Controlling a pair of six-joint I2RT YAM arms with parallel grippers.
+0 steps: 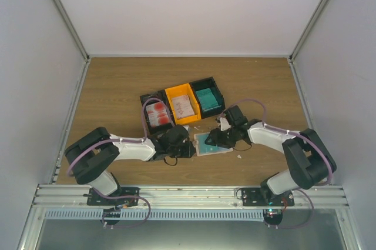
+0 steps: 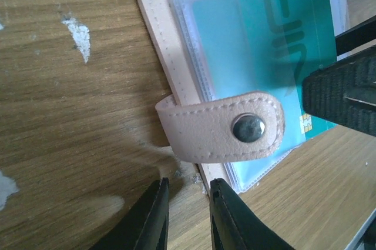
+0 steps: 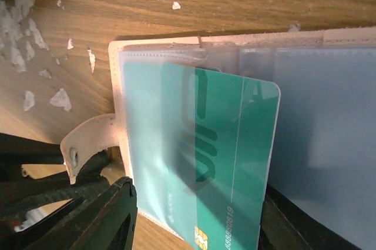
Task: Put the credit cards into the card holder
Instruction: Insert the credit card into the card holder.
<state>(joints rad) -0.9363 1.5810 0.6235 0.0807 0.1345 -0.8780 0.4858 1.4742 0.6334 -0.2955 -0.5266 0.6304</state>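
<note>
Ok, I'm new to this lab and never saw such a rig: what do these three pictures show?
Two robot arms, the left arm and the right arm, are mounted on a metal rail at the edge of a wooden table. One picture looks down from above; the other two come from a camera on each wrist. Three joined trays hold more cards. Between the arms lies an open card holder, a teal card partly in its clear pocket. The right jaws stand apart near the card; the left jaws' grip is unclear.
</note>
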